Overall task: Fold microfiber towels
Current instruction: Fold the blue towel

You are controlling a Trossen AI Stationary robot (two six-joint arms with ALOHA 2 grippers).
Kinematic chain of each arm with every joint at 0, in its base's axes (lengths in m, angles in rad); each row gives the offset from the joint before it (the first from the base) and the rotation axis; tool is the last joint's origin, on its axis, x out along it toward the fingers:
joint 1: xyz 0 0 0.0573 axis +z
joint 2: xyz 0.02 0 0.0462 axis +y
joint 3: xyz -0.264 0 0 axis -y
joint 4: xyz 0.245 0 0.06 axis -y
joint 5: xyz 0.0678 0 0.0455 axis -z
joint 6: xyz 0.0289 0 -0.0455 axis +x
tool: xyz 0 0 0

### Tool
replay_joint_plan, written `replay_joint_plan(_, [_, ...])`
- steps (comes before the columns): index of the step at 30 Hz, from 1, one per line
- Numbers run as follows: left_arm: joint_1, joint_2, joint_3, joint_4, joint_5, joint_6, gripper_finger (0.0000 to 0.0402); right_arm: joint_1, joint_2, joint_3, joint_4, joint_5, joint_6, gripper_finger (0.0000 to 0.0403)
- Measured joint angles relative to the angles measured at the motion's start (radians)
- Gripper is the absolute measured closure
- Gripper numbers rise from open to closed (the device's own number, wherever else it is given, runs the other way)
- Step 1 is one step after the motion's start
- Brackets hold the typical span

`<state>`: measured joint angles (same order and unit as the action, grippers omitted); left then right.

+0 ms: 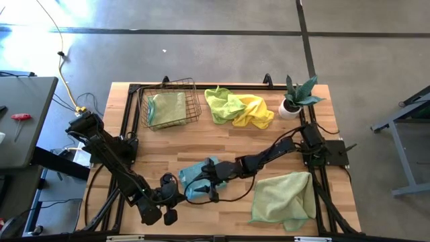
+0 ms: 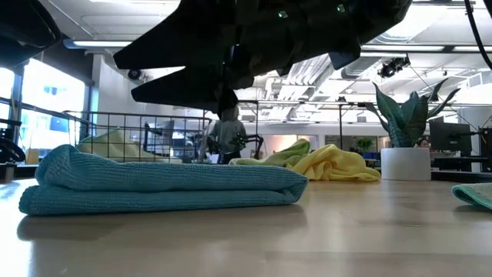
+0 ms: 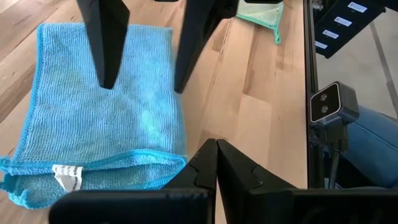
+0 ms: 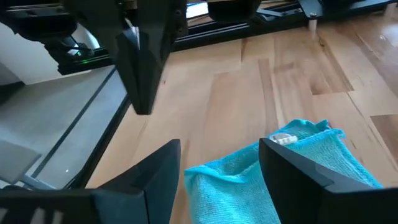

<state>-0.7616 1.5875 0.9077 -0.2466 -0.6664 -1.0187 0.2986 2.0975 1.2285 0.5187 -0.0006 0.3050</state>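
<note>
Butcher-block table [image 1: 222,151] carries everything. Near its front edge lies the blue towel [image 1: 198,180], folded into a flat stack; the low view shows its layers lying neat, and the left wrist view a white tag at one corner. Just above it hangs the right gripper [image 1: 209,183], fingers spread apart and gripping nothing. The left gripper [image 1: 169,216] sits just beside the towel's near edge, clenched shut and empty.

Farther out, a pale green towel [image 1: 283,196] lies loosely spread at the front right. A lime towel [image 1: 224,104] and a yellow towel [image 1: 254,111] are crumpled together at the back, next to a potted plant [image 1: 295,99]. A wire basket [image 1: 169,104] holds another pale towel [image 1: 166,107].

Risk: a finger lifting away could snag the top layer and drag the fold open, since microfiber clings.
</note>
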Motion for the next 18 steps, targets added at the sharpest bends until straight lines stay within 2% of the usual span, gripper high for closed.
replay_joint_plan(4, [0.000,0.000,0.000,0.000,0.000,0.000,0.0402,-0.009,-0.016,0.000,-0.039,-0.012,0.000,0.0192])
replay_joint_plan(9, [0.000,0.010,0.000,0.005,-0.052,0.000,0.0401,-0.011,-0.044,0.001,-0.258,0.004,-0.026,0.0192])
replay_joint_plan(13, [0.008,0.045,-0.001,0.000,-0.114,0.000,0.0401,-0.011,-0.044,0.000,-0.363,0.025,-0.046,0.0192])
replay_joint_plan(18, [0.047,0.130,-0.002,0.007,-0.109,-0.005,0.0402,-0.011,-0.044,0.000,-0.456,0.092,-0.080,0.0192])
